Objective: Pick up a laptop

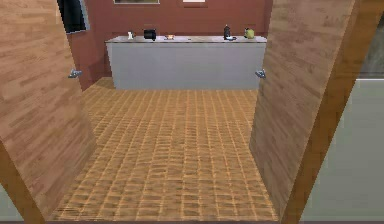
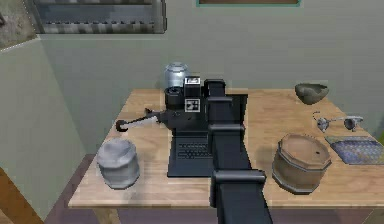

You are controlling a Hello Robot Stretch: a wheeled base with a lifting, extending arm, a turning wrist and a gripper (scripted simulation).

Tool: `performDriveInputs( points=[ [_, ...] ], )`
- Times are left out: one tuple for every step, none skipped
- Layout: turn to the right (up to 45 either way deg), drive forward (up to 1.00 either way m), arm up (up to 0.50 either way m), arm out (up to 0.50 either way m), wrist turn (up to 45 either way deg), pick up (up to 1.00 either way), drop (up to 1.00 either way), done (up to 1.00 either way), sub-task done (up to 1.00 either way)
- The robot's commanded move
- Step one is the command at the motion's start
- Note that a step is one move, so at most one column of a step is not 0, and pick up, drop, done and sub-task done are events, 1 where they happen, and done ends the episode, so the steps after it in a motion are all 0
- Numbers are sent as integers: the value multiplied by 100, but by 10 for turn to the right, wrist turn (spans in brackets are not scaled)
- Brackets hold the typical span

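Forward view: wood-panelled doors (image 1: 40, 100) stand ajar over a wood-tiled floor (image 1: 170, 150); grey counter (image 1: 185, 65) with small items, red wall (image 1: 170, 18) behind | Arm side view: wooden table (image 2: 260, 130) bears grey pot (image 2: 118, 163), metal jar (image 2: 176, 76), brown tub (image 2: 302, 162), dark bowl (image 2: 311, 93), contents unseen; laptop (image 2: 190, 152) lies mid-table under the arm (image 2: 228, 140); gripper (image 2: 125, 124), left of it over bare tabletop, holds nothing, finger state untellable; spectacles (image 2: 338, 123) at right.

arm (image 2: 229, 140): extended | hand (image 2: 127, 124): at its far end; fingers toward the arm side view's left; holding nothing
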Motion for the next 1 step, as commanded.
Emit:
performDriveInputs(
  points=[
    [0,0,0,0,360,0,0,0,0]
  ],
)
